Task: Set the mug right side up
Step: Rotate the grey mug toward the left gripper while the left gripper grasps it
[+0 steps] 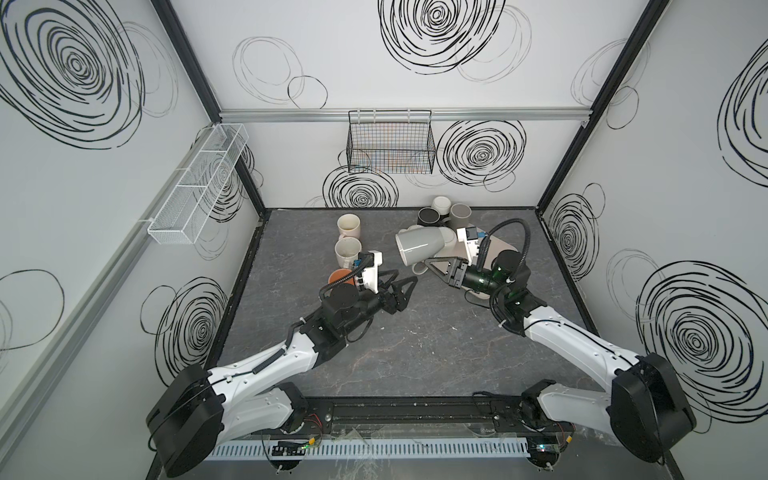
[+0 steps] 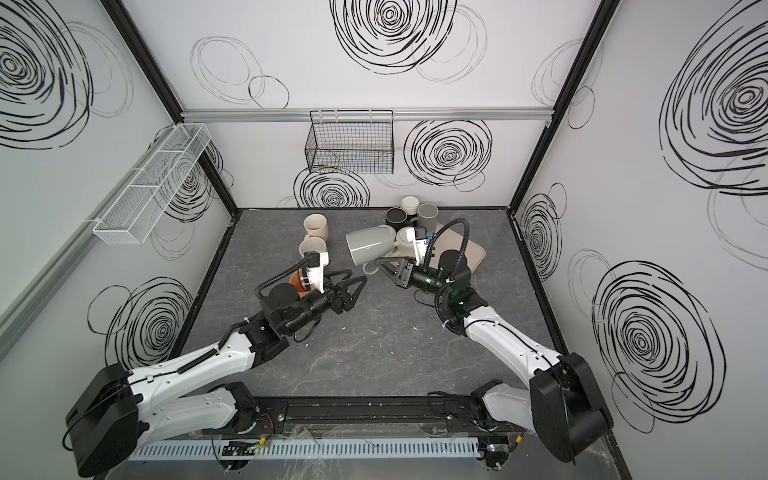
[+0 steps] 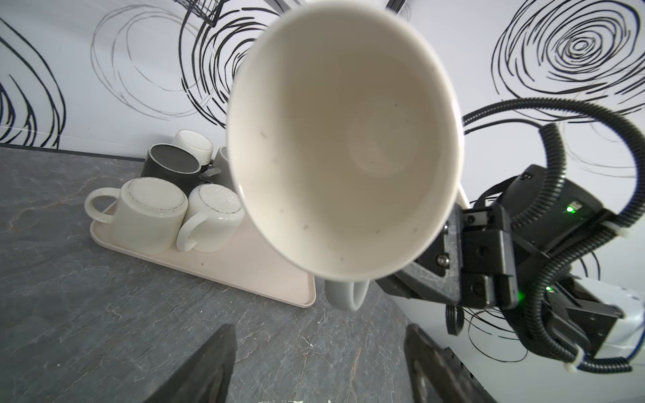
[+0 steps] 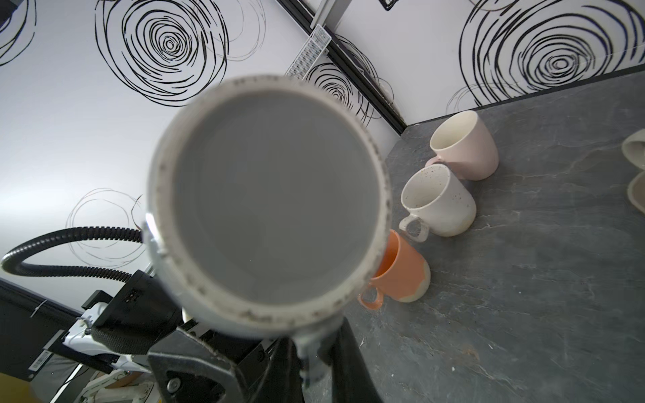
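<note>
grey mug (image 1: 417, 245) tipped sideways above counter (image 1: 415, 353), mouth toward eight o'clock, right claw (image 1: 430, 266) pinching its handle, left claw (image 1: 405, 277) spread, empty

Orange mug (image 1: 337, 276) half hidden by left arm (image 1: 343, 305), grey mug (image 4: 268, 195) blurred, tray (image 2: 476, 251) partly covered

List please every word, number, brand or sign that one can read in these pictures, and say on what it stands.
No text can be read in any view.
Grey mug: plain, no print shows.
Tray: plain, no print shows.
White sticker on a dark part, seen in the right wrist view: dark marks, too blurred to read.
</note>
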Available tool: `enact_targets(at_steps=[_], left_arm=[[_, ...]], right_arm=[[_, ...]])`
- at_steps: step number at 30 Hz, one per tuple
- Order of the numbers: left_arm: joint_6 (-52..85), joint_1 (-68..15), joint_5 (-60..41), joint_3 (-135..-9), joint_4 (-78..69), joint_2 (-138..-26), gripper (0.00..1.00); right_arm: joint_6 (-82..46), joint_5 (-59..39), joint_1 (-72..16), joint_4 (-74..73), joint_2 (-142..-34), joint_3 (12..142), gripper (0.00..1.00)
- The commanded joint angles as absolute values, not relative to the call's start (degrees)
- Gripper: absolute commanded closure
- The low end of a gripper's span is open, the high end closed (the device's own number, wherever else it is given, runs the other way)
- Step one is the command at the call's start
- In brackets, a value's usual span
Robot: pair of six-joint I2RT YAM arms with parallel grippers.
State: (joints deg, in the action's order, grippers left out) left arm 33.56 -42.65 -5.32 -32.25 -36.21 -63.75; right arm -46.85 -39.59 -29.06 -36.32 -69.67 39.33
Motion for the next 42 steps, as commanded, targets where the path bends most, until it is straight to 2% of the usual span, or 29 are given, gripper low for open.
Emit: enact_targets(at_steps=[1,15,26,36,40,42], left_arm=[[35.83,-41.54,-8.38,-32.10,-44.57,-64.04,0.27],[42.06,-40.43,-12.41,-32.74,-56.97,-69.97,0.39],[44.33,-40.69,-14.07,-35.02,-60.96,-73.55,0.51],[46.40,-40.68,-13.96,-34.10,-63.56,-75.31,0.87],[46.62,-40.69,-14.13,-34.02,-63.49,-75.71,0.95],[46.76,-40.69,-14.06,-33.71,-63.38,-75.52,0.98]], right_arm=[[-49.54,-40.90,-29.91,-45.53,-69.59,41.81,1.00],[-52.28,-41.53,-31.21,-49.03,-70.39,41.24,1.00],[-53.03,-42.03,-31.55,-50.24,-71.47,41.05,1.00],[-48.50,-40.24,-31.65,-43.05,-69.97,41.63,1.00],[-46.63,-39.57,-31.86,-40.54,-68.95,41.79,1.00],[-45.28,-38.72,-31.99,-38.65,-68.43,41.92,0.94]])
